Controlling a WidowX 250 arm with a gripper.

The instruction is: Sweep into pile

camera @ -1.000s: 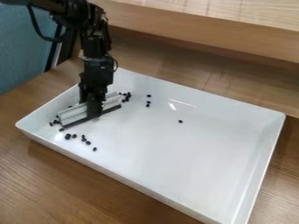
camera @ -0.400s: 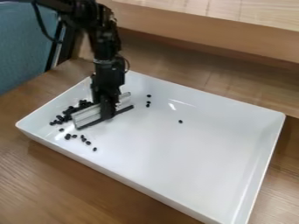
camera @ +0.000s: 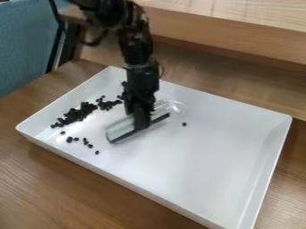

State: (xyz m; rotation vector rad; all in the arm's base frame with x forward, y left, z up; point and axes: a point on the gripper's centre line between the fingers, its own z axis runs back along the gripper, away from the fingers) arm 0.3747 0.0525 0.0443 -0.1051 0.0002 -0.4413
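Note:
The black gripper (camera: 142, 121) hangs over the left-centre of the white tray (camera: 209, 165), holding a grey sweeper bar (camera: 121, 130) with a dark lower edge, tilted from lower left to upper right. Left of the bar lies a clump of black beans (camera: 76, 114), with another dark cluster (camera: 108, 104) beside it, nearer the back. Several loose beans (camera: 85, 142) are scattered near the tray's front left side. A single bean (camera: 184, 124) sits to the right of the bar. The spot behind the gripper is hidden.
The tray's raised walls surround the work area on a wooden table (camera: 53, 179). A wooden ledge (camera: 221, 33) runs behind it, above the table. At the upper left stands a blue panel (camera: 24, 49).
Gripper and sweeper have moved right across the tray, away from its left end. The bean clump and cluster behind them have come into view. Beans near the back centre are now hidden.

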